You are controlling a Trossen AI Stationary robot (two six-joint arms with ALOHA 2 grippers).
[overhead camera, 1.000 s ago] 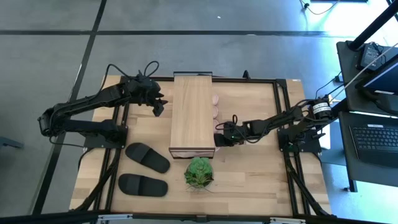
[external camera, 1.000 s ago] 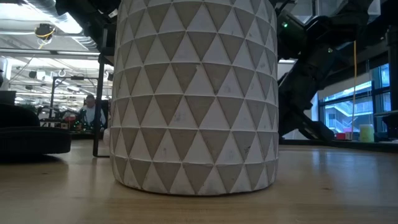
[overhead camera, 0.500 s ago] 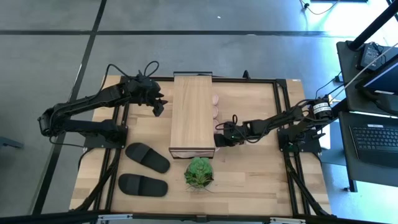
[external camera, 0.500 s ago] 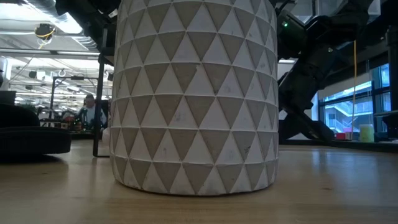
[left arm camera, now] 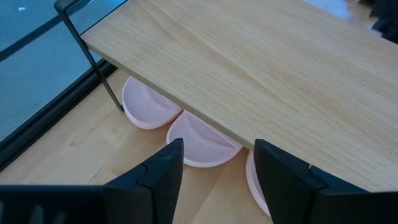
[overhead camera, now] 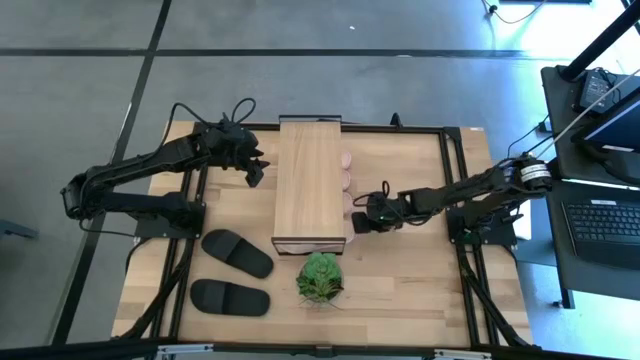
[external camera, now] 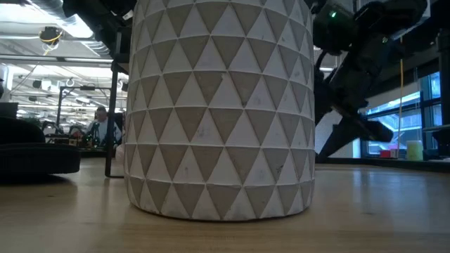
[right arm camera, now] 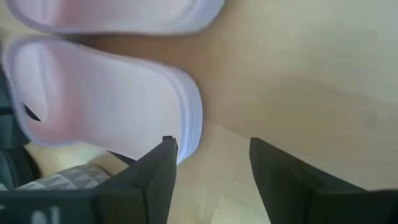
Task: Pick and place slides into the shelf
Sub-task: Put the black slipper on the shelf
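**Standing open beside the loaded shelf**

Spanning the table's [overhead camera: 420, 290] middle, the shelf [overhead camera: 309, 180] holds pink slides [left arm camera: 198, 138] under its plank. Two black slides [overhead camera: 237, 252] lie near the front left corner. My right gripper [overhead camera: 361, 222] gapes, empty, beside the shelf; my left gripper [overhead camera: 256, 168] waits open opposite.
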